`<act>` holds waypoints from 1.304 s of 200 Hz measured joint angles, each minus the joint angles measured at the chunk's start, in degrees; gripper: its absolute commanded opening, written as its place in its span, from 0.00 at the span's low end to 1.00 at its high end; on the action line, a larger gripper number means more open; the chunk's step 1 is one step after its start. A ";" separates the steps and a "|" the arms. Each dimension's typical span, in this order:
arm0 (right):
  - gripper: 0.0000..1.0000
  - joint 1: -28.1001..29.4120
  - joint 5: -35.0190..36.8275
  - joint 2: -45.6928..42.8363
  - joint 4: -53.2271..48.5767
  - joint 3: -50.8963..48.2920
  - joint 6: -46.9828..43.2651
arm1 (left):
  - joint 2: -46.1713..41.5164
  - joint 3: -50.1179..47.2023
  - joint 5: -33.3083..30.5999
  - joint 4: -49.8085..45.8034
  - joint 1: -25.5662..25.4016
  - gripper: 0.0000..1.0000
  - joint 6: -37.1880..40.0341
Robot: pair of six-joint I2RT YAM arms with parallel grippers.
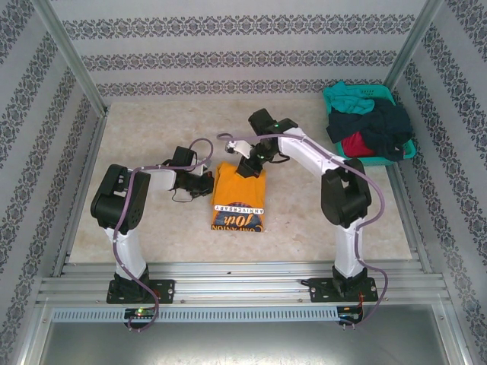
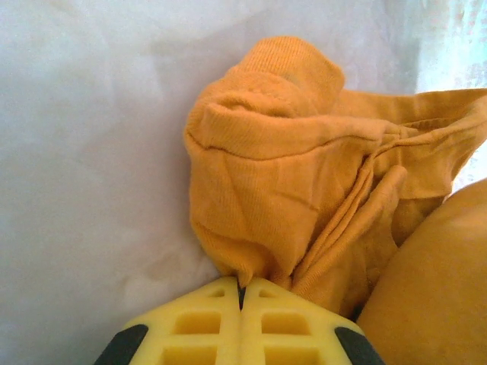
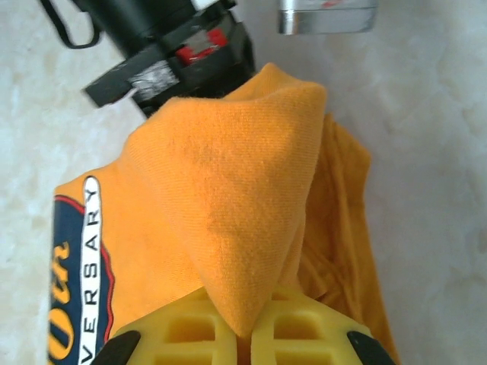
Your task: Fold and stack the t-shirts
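An orange-yellow t-shirt [image 1: 237, 199] with a navy print lies partly folded at the middle of the table. My left gripper [image 1: 211, 182] is at its upper left edge. In the left wrist view that gripper [image 2: 241, 293] is shut on a bunched bit of the orange cloth [image 2: 281, 175]. My right gripper [image 1: 247, 166] is at the shirt's far edge. The right wrist view has that gripper [image 3: 247, 323] shut on a pointed fold of the shirt [image 3: 228, 198], lifted over the printed part. More t-shirts sit in the basket: teal [image 1: 348, 100], dark navy [image 1: 380, 125] and red [image 1: 356, 144].
The teal mesh basket [image 1: 383, 93] stands at the back right corner. Patterned walls close in the table on three sides. The metal rail with both arm bases [image 1: 243, 285] runs along the near edge. The left arm's dark wrist [image 3: 167, 53] is close above the fold in the right wrist view.
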 measured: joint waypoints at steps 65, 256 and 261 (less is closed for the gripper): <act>0.00 0.22 0.37 -1.31 -0.85 -1.22 0.20 | -0.31 -0.22 -0.26 -0.02 -0.07 0.00 0.11; 0.89 -2.43 9.42 -9.16 24.92 -18.49 20.61 | -11.17 -8.52 -8.63 -1.33 -0.74 0.52 -2.36; 0.89 -2.49 9.64 -10.69 26.36 -19.91 22.36 | -11.87 -9.01 -9.22 -1.70 -0.70 0.52 -2.51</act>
